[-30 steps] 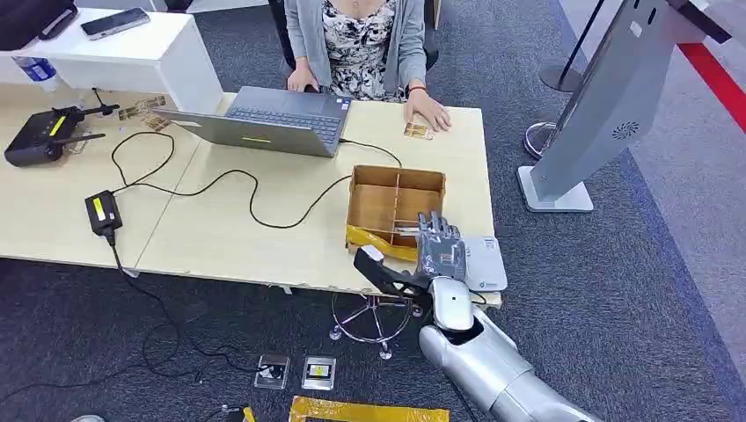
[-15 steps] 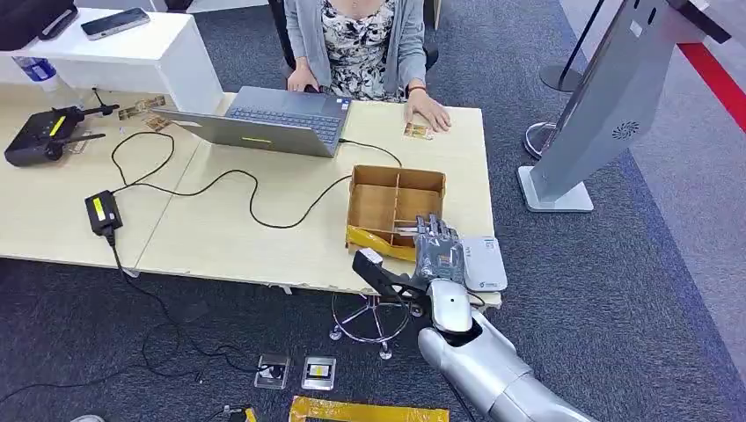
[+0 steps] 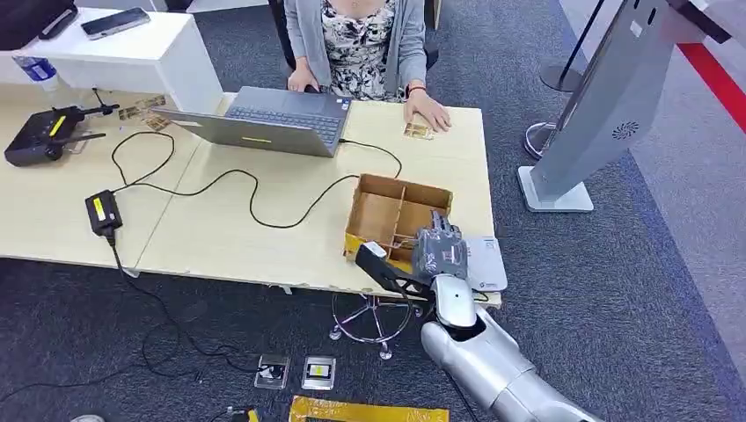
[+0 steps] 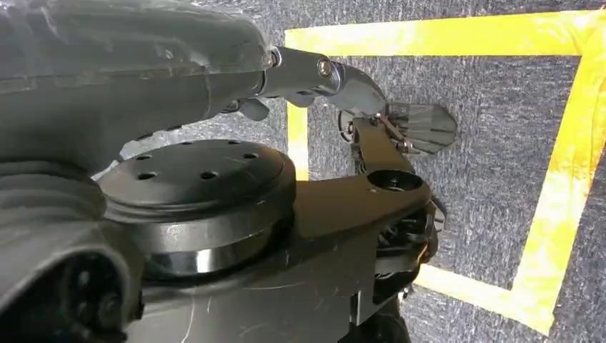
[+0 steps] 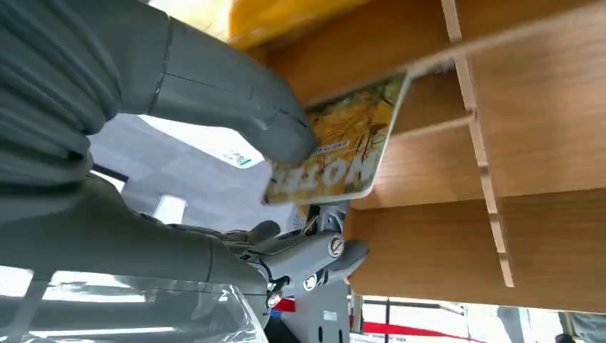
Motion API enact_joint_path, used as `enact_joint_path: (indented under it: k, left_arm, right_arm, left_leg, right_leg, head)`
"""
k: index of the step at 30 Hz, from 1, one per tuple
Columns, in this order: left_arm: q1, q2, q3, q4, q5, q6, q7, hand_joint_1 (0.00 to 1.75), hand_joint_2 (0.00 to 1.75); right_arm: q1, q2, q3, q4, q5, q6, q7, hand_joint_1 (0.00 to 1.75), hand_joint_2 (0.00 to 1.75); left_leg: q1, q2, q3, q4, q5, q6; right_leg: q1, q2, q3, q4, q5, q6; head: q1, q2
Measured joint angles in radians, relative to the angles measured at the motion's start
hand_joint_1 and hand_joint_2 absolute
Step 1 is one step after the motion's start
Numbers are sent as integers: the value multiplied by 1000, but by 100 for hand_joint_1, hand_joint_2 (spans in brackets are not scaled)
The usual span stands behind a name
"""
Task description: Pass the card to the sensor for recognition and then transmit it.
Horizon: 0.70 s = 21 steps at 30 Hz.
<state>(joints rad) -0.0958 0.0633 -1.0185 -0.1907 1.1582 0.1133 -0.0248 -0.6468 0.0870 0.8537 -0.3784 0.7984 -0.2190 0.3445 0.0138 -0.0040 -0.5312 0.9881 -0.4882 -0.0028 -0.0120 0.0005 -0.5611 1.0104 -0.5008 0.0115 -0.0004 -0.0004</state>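
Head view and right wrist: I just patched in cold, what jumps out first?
The right hand reaches into the near corner of the divided cardboard box at the desk's near right edge. In the right wrist view its thumb presses a yellow printed card that is up against the box's wooden dividers. Next the eye goes to the white sensor pad just right of the box, and a person at the laptop across the desk.

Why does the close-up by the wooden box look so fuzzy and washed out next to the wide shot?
Right wrist view: the thumb sits too near, so it blurs; the card is sharper, and the white background is overexposed. Head view: evenly lit and sharp across the table.
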Motion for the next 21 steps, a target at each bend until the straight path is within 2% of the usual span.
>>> enact_joint_path:
  k: [21]
  left_arm:
    - [-2,0,0,0,0,0,0,0,0]
  right_arm:
    - [0,0,-8,0,0,0,0,175,175]
  left_leg:
    - [0,0,0,0,0,0]
  right_leg:
    - [0,0,0,0,0,0]
  head:
    - [0,0]
